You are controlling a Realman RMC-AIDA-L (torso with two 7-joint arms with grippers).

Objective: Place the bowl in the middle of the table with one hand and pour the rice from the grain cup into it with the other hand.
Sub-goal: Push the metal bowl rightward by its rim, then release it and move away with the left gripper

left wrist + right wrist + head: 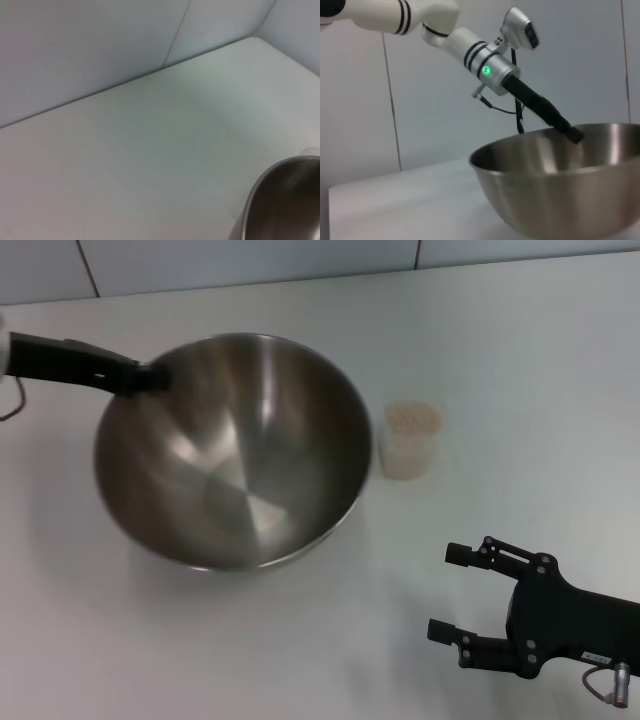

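The large steel bowl (235, 455) is left of the table's middle, and its rim also shows in the left wrist view (280, 200). My left gripper (152, 378) is shut on the bowl's far-left rim; the right wrist view shows it clamped there (571, 133). I cannot tell whether the bowl's base touches the table (300, 640). The clear grain cup (411, 445) stands upright just right of the bowl, filled with rice (413, 418). My right gripper (440, 592) is open and empty near the front right, short of the cup.
A grey wall (250, 260) runs along the table's far edge. The bowl (560, 180) fills the near field of the right wrist view, with white tabletop (400, 205) beside it.
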